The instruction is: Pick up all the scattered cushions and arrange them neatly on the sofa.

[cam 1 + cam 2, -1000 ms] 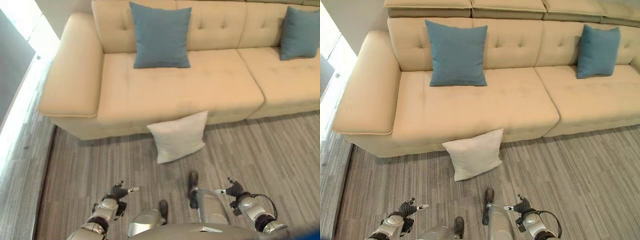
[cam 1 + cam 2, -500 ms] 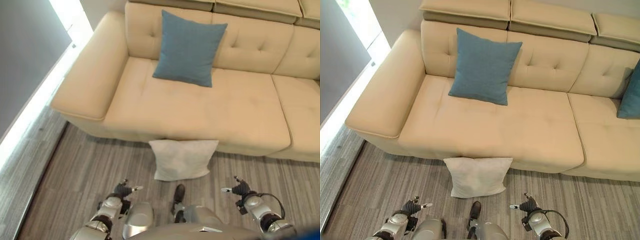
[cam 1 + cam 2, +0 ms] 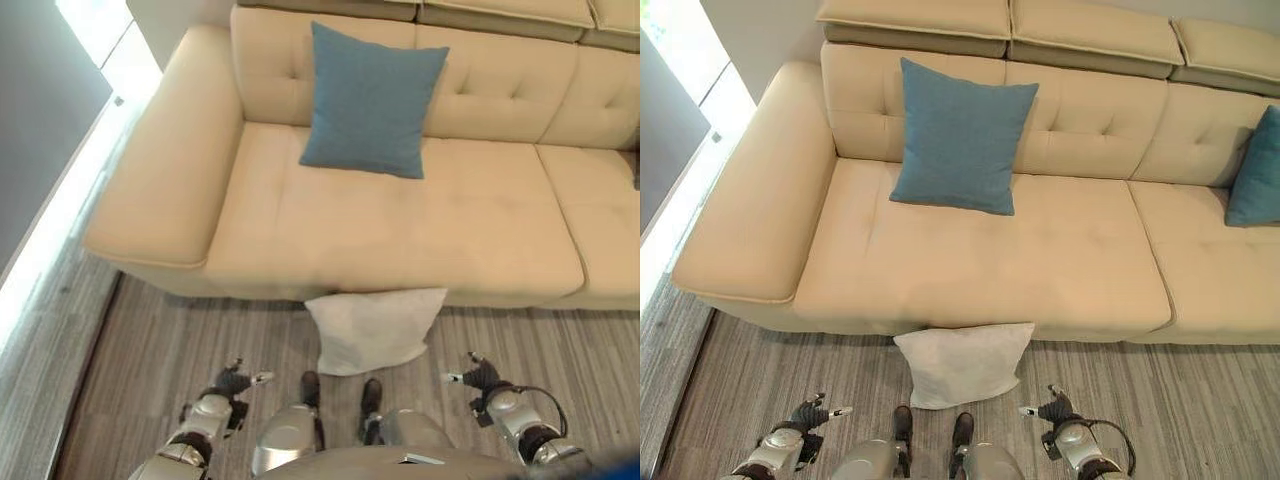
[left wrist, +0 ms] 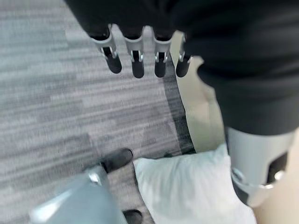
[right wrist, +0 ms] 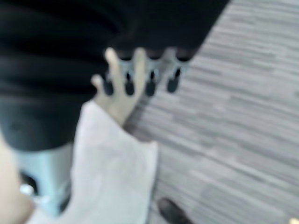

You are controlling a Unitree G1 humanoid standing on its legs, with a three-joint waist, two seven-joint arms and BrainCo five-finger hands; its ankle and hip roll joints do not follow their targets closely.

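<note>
A floor [image 3: 560, 345] of grey streaked planks is seen across the lower part of both eye views, its grain laid toward the sofa. The same streaked surface is shown in the left wrist view and the right wrist view. A thin dark seam [image 3: 92, 365] is run through the floor on the left, slanting toward the near edge. Beyond that seam, a bright strip [image 3: 62, 200] of light is laid along the floor's left side. A dark grey panel [image 3: 30, 110] is set just outside that strip. A pale wall [image 3: 770, 30] is seen at the upper left.
</note>
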